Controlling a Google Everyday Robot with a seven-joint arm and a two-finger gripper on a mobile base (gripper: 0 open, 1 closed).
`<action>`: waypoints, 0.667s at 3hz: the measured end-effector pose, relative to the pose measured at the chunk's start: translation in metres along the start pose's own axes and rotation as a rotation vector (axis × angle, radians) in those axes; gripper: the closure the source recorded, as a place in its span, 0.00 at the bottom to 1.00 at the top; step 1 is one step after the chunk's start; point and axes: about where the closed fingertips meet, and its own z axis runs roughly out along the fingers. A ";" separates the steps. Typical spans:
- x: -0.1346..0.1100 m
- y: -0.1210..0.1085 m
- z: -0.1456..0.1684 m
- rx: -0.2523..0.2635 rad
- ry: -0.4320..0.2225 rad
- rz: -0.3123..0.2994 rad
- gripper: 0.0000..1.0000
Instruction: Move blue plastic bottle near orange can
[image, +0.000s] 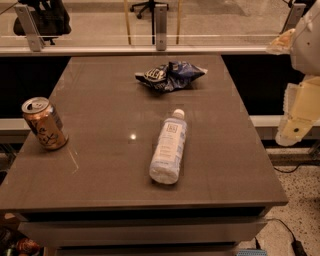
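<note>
The blue plastic bottle (169, 147) lies on its side near the middle of the brown table (100, 170), white cap pointing away from me. The orange can (44, 123) stands upright near the table's left edge, well apart from the bottle. My gripper (294, 125) hangs at the far right of the view, beyond the table's right edge and off to the right of the bottle, touching nothing.
A crumpled dark blue chip bag (170, 75) lies at the back middle of the table. A glass rail with metal posts (160, 22) runs behind the table. Speckled floor and a cable (292, 240) show at the lower right.
</note>
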 end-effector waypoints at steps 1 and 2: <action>-0.027 0.001 0.001 -0.027 -0.005 -0.162 0.00; -0.059 0.007 0.009 -0.053 0.008 -0.330 0.00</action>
